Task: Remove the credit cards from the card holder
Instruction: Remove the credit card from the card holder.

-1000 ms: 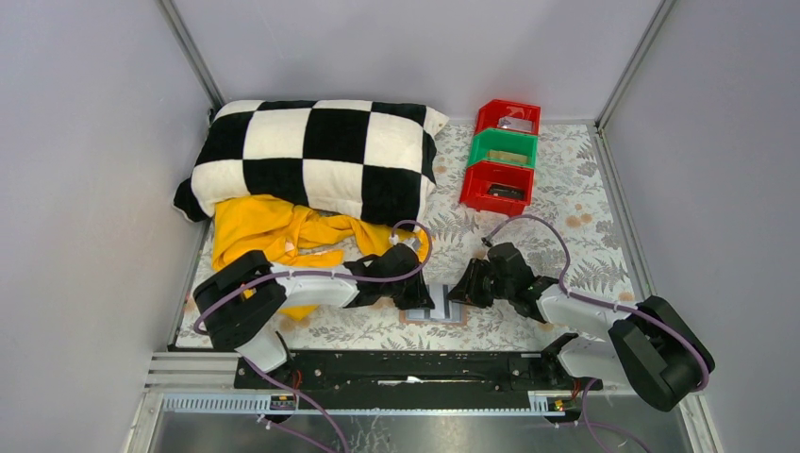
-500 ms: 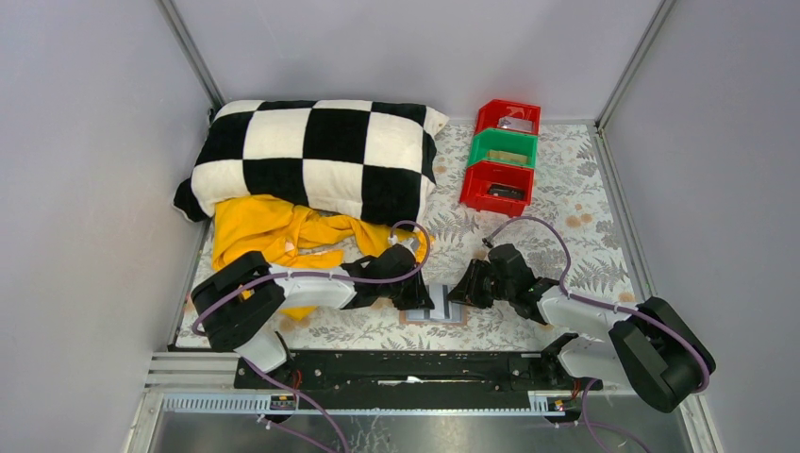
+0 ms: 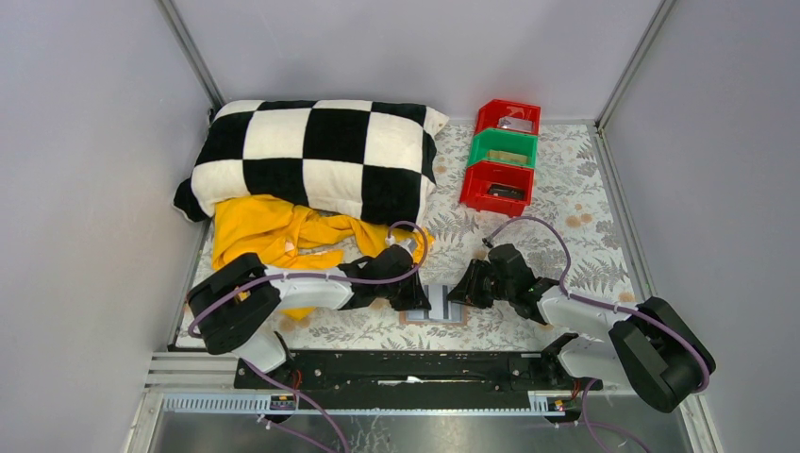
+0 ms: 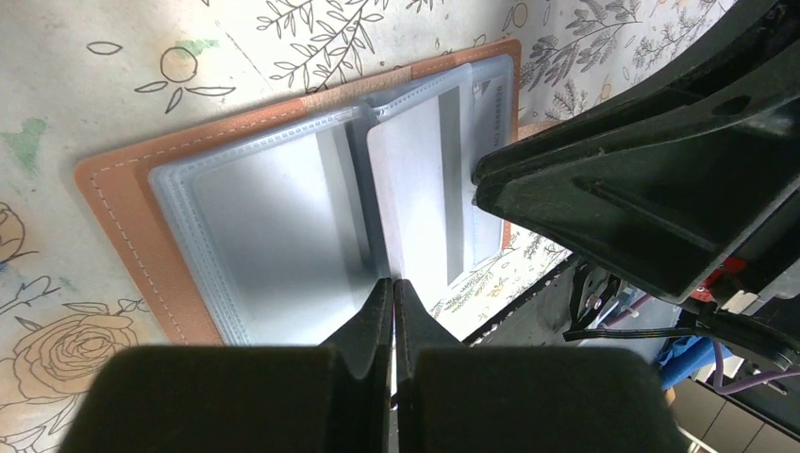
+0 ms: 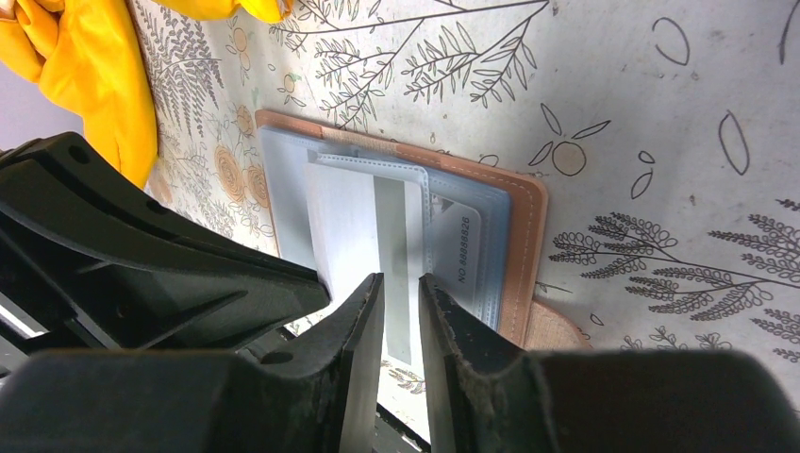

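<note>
The card holder (image 3: 455,318) lies open and flat near the table's front edge, with a tan border (image 4: 123,203) and grey-blue panels (image 4: 269,217). One credit card (image 4: 415,189), pale with glare and crossed by a grey stripe, sticks partly out of a pocket toward the left; it also shows in the right wrist view (image 5: 349,222). A second card (image 5: 459,247) with printed numbers sits in a pocket. My left gripper (image 4: 393,286) is shut, tips at the fold by the card's edge. My right gripper (image 5: 401,283) hovers over the striped card, jaws narrowly apart.
A checkered pillow (image 3: 316,156) and yellow cloth (image 3: 269,231) fill the back left. Two red bins (image 3: 508,117) (image 3: 496,187) and a green bin (image 3: 503,148) stand in a row at the back right. The two grippers (image 3: 422,300) (image 3: 460,294) sit close together over the wallet.
My left arm has shifted very slightly. The wallet, the cards and the right arm look unchanged.
</note>
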